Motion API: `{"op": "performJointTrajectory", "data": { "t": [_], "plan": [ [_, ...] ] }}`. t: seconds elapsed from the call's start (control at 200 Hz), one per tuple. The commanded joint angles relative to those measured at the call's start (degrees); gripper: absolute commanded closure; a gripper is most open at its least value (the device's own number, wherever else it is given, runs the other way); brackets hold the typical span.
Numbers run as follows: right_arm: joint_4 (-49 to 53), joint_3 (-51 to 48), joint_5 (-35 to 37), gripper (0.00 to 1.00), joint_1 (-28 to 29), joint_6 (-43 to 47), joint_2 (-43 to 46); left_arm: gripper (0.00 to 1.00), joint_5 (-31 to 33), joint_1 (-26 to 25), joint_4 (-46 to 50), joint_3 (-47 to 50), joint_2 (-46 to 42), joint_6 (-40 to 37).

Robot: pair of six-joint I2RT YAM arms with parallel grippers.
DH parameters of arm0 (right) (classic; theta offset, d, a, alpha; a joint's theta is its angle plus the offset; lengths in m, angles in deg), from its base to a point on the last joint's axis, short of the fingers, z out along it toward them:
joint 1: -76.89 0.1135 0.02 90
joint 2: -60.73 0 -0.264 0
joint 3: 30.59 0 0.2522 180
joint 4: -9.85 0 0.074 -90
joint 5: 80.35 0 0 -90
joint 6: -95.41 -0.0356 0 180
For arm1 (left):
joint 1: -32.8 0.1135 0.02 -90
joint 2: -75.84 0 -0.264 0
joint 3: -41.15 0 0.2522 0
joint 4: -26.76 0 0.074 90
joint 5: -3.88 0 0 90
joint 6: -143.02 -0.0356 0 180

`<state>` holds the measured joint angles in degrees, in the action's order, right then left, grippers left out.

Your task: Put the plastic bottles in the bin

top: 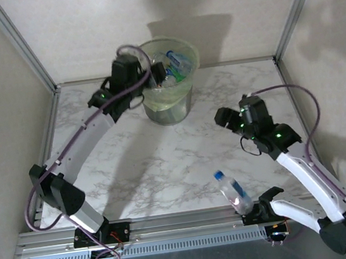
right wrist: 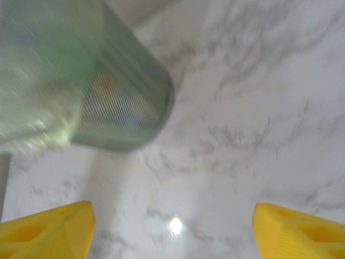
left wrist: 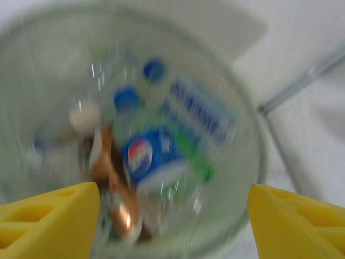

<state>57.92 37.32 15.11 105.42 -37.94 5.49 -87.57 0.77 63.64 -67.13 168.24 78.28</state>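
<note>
The pale-green bin (top: 171, 107) stands at the back middle of the marble table with several plastic bottles (top: 175, 61) inside. My left gripper (top: 157, 74) hangs open over the bin's left rim. Its wrist view looks down into the bin (left wrist: 257, 141), where a blue-labelled bottle (left wrist: 152, 159) lies blurred among the others, clear of the yellow fingers (left wrist: 51, 222). One clear bottle with a blue cap (top: 233, 192) lies on the table by the right arm's base. My right gripper (top: 226, 118) is open above bare marble, right of the bin (right wrist: 121, 110), with nothing between its fingers (right wrist: 299, 232).
Metal frame posts (top: 21, 44) rise at the back corners, and pale walls close in the table on three sides. An aluminium rail (top: 185, 220) runs along the near edge. Open marble (top: 158, 163) lies between the two arms.
</note>
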Motion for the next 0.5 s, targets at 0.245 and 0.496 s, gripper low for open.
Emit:
{"op": "performJointTrajectory", "data": {
  "t": [0.245,0.496],
  "plan": [
    [13.0,-10.8,7.6,0.01,19.1,-12.6,-6.4,0.25,-5.7,-4.5,-7.8,27.4,-17.1,9.1],
    [20.2,-10.9,6.6,0.01,19.8,-14.0,-6.4,0.25,-6.1,-5.0,-6.0,28.9,-16.8,8.1]
  ]
}}
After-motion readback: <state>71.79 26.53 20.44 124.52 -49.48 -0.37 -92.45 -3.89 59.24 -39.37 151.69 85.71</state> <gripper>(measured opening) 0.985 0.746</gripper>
